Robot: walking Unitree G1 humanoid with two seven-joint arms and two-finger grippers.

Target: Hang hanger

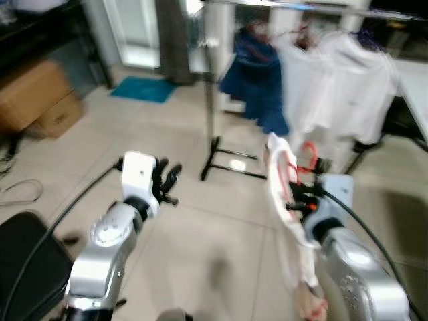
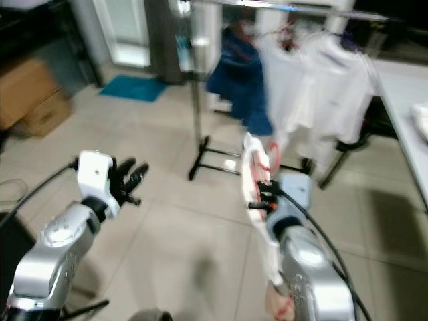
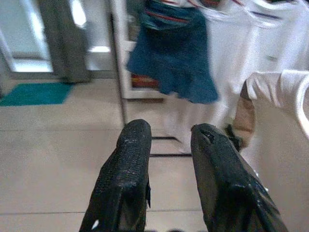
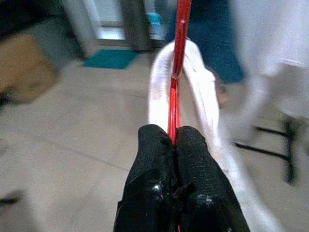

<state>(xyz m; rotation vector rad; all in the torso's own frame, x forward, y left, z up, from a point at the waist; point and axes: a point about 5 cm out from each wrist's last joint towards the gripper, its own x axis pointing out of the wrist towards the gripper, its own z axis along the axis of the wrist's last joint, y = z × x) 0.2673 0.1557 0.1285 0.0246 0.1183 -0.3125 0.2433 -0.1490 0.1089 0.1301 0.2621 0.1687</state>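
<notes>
Pale tile floor (image 1: 221, 234), teal mat (image 1: 143, 88) by bright doorway, cardboard boxes (image 1: 37, 100) at left, garment rack (image 1: 212, 87) w/ white shirts (image 1: 341, 87) & blue skirt (image 1: 257, 83)

hanger (image 4: 176, 72): red
garment on the hanger (image 4: 203, 96): white
skirt (image 3: 171, 63) on rack: dark blue
mat (image 1: 143, 89): teal

2 silver arms, white wrists, black cables, black-fingered left hand (image 1: 168, 182).
</notes>
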